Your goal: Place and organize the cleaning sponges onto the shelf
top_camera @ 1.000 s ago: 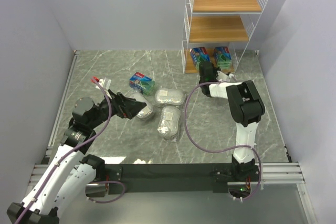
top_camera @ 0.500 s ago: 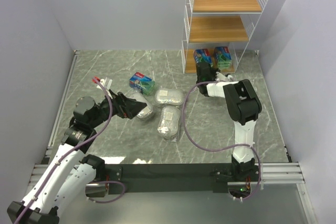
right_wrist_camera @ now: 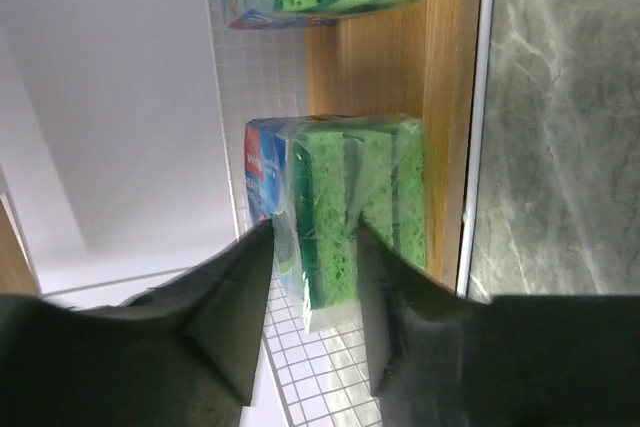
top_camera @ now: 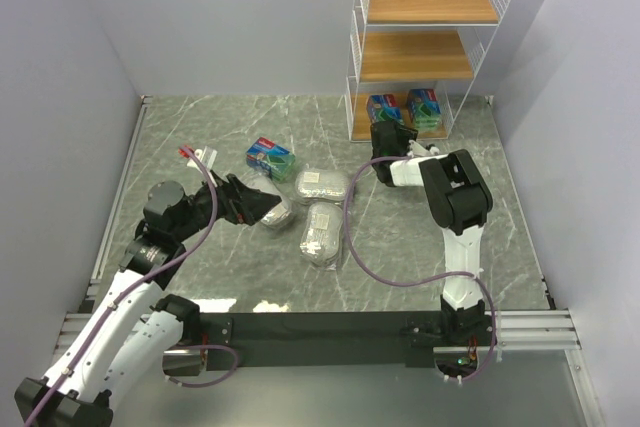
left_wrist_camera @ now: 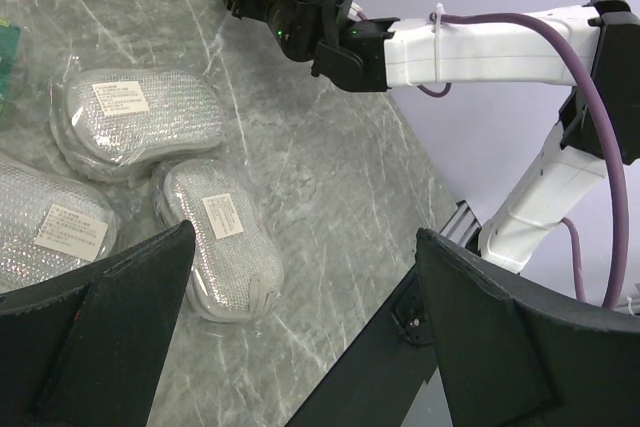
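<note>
The white wire shelf point(top_camera: 430, 37) stands at the back right. Two green sponge packs sit on its bottom tier, the left one point(top_camera: 381, 107) and the right one point(top_camera: 423, 109). My right gripper point(top_camera: 384, 134) is at the tier's front edge, its fingers opening around the end of the left green pack point(right_wrist_camera: 345, 217), which rests on the wooden tier point(right_wrist_camera: 448, 137). A third green pack point(top_camera: 270, 155) and three silver oval packs, one point(top_camera: 320, 185), a second point(top_camera: 318, 232) and a third point(top_camera: 274, 211), lie on the floor. My left gripper point(top_camera: 252, 205) is open and empty beside the third silver pack.
The marble floor is bordered by grey walls on both sides and a black rail point(top_camera: 330, 332) at the near edge. In the left wrist view the right arm point(left_wrist_camera: 470, 42) reaches across toward the shelf, with the silver packs point(left_wrist_camera: 222, 237) below it. The two upper tiers point(top_camera: 415, 52) hold nothing.
My right gripper has stayed almost still at the shelf's bottom tier with the green pack. My left arm has barely moved.
</note>
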